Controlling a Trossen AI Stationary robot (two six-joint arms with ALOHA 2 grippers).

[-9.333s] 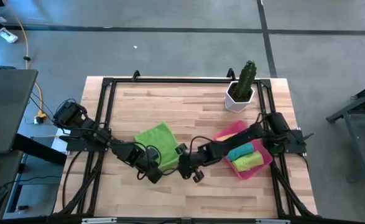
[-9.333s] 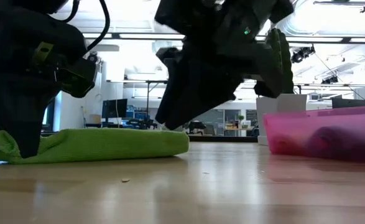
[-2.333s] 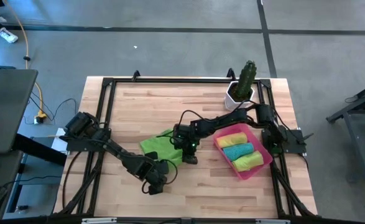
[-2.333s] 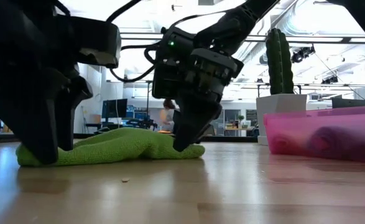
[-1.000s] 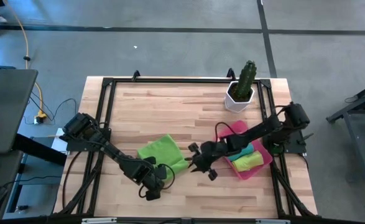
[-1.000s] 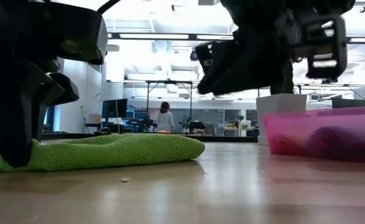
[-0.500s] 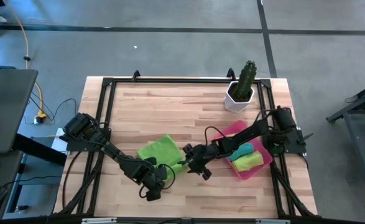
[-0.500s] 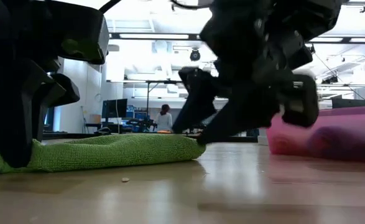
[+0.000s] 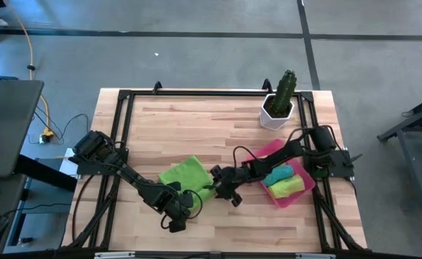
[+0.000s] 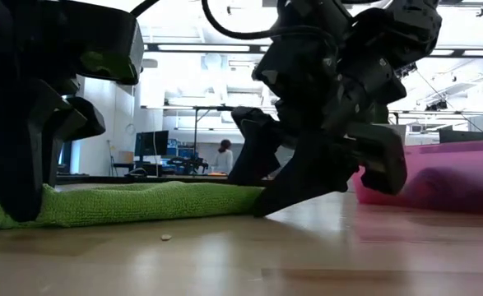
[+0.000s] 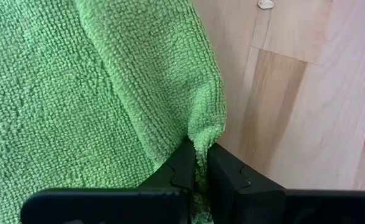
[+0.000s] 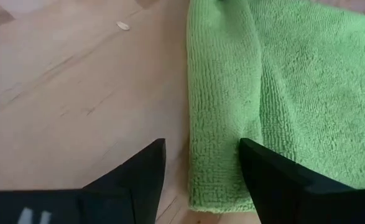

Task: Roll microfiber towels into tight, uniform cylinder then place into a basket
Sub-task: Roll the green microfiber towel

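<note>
High view: we log the lime towel [image 9: 184, 175] flat mid-table, basket [image 9: 301, 188] at right holding rolled towels.

Left wrist view: left gripper [image 11: 196, 169] clenched on a towel corner, anchoring it.

Right wrist view: right gripper [image 12: 201, 163] spread astride the opposite edge, likely to take it.

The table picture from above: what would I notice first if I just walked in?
Probably the bright lime green towel lying on the front middle of the wooden table, with two dark robot arms meeting at it. The left gripper is shut on the towel's edge, and the right gripper hangs open over its other end. Next you'd spot the pink basket on the right with rolled towels inside, and the cactus pot behind it.
</note>
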